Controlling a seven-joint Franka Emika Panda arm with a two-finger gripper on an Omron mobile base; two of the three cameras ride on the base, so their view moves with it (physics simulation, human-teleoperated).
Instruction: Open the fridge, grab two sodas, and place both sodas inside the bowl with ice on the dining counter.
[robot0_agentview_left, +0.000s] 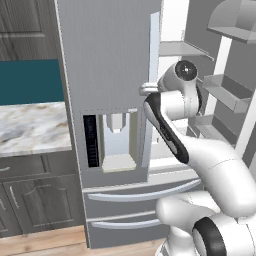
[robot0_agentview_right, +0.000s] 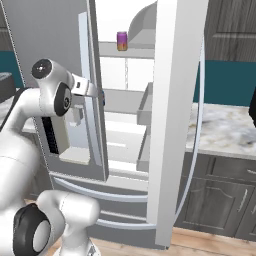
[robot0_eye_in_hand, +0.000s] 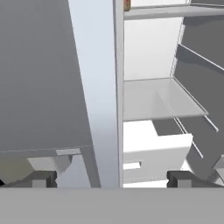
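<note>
Fingertips (robot0_eye_in_hand: 40, 179) sit wide apart at the bottom of the hand view, nothing between them but the closed left door's edge and its long handle (robot0_eye_in_hand: 98, 87); gripper (robot0_eye_in_hand: 109, 180) spread, holding nothing. Arm (robot0_agentview_left: 172, 132) rises from the base, elbow bent, forearm reaching fwd w/ wrist level at dispenser height, hand aimed at the seam between the doors of the fridge (robot0_agentview_left: 107, 65).

Left of the fingers: grey door face and the dispenser panel (robot0_agentview_left: 111, 142). Right of and beyond the fingers: white interior w/ a glass shelf (robot0_eye_in_hand: 157, 98) and a white drawer below it. Right door (robot0_agentview_right: 175, 115) swung fully open, edge-on in the right base view.

Purple can (robot0_agentview_right: 122, 41) w/ orange lower band stands upright on an upper shelf, above and beyond the fingers, well apart from them; hand view catches just its orange bottom (robot0_eye_in_hand: 127, 5) at the top edge. Left base view doesn't show the can but shows door bins (robot0_agentview_left: 225, 92) on the open door.

Room: marble counter (robot0_agentview_left: 30, 127) over dark cabinets either side of the fridge, teal wall behind, wood floor (robot0_agentview_left: 40, 242).
</note>
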